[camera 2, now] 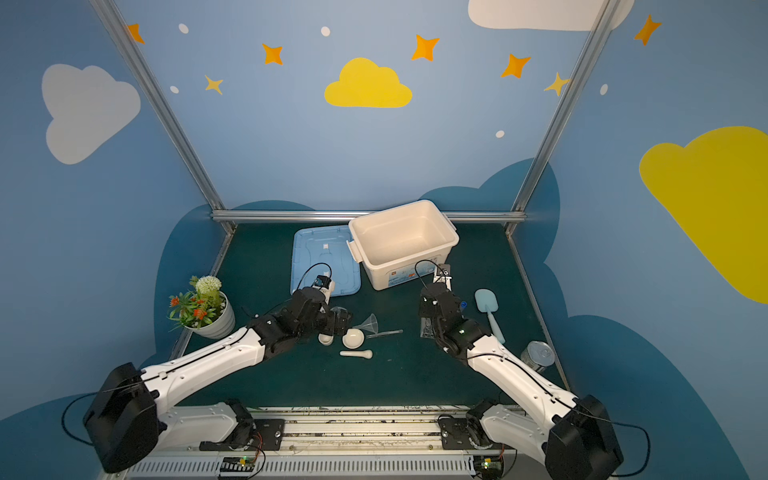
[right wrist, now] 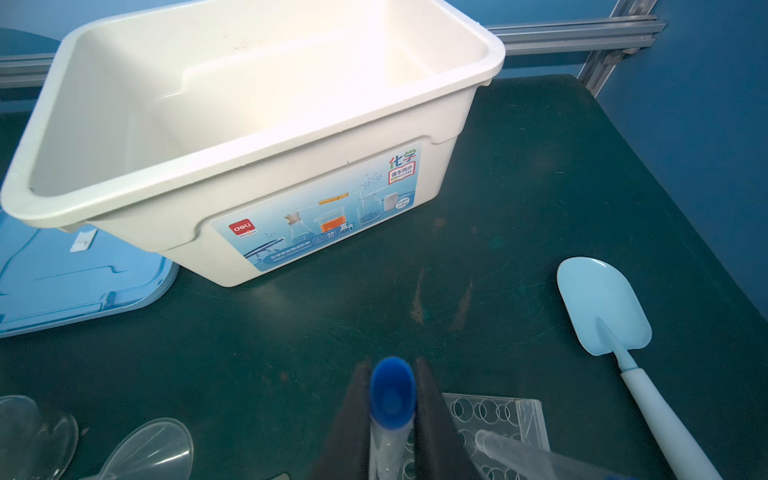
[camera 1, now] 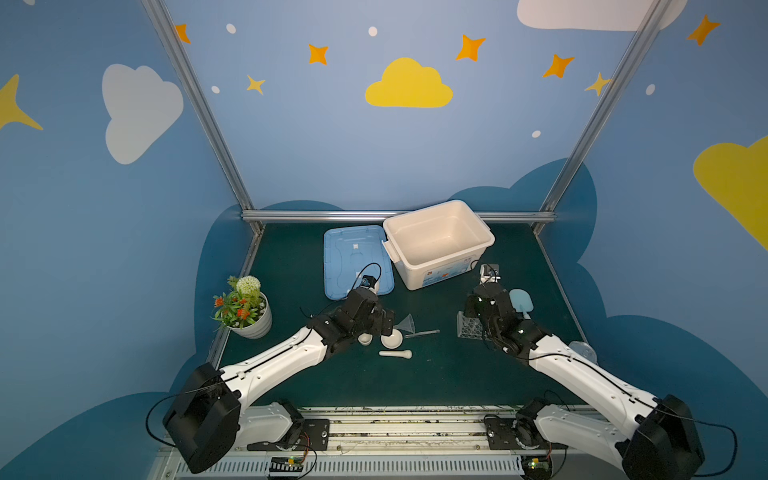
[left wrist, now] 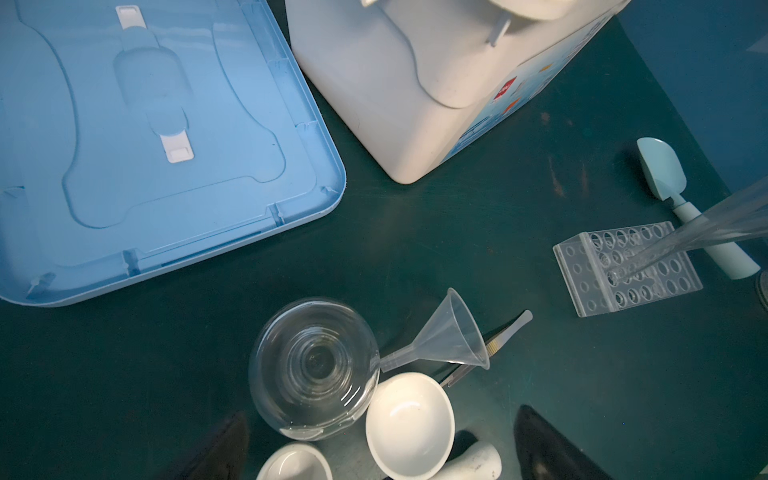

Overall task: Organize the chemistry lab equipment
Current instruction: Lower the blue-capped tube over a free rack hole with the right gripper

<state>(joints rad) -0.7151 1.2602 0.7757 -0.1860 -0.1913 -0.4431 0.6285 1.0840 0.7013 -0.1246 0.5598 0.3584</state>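
- Step in hand, as judged: seating one tube in the rack, with most of the equipment yet to be organized.
- The right pincer (right wrist: 392, 365) is clamped on a long clear plastic test tube with a blue cap (right wrist: 392, 399), gripping it just below the cap.
- The tube hangs over the clear grid-holed plastic rack (left wrist: 590, 266), which stands on the dark green worktop (camera 1: 436, 374) near the front of the open white plastic bin (right wrist: 249, 153).
- In the left wrist view the tube's rounded lower end meets the rack's top plate. Which hole it meets cannot be told.
- A second clear tube (right wrist: 519, 453) slants across the rack. Whether it sits in a hole cannot be told.
- Procedure: hold the tube upright, centre its tip on one hole and lower it straight. Release only once the rack carries it.
- Caution: nothing restrains the rack, and it looks light. A slanted entry would likely lever or slide it.
- The left pincer (left wrist: 386, 451) has its jaws spread wide and holds nothing. It hovers over the white ceramic mortar bowl (left wrist: 409, 424).
- Grouped close together there are the small white cup (left wrist: 295, 463), the clear round glass flask (left wrist: 313, 365), the clear plastic funnel (left wrist: 449, 340) lying on its side, the white pestle (camera 1: 395, 354) and the thin rod (camera 1: 422, 333).
- Keep the left arm clear of the rack during insertion.
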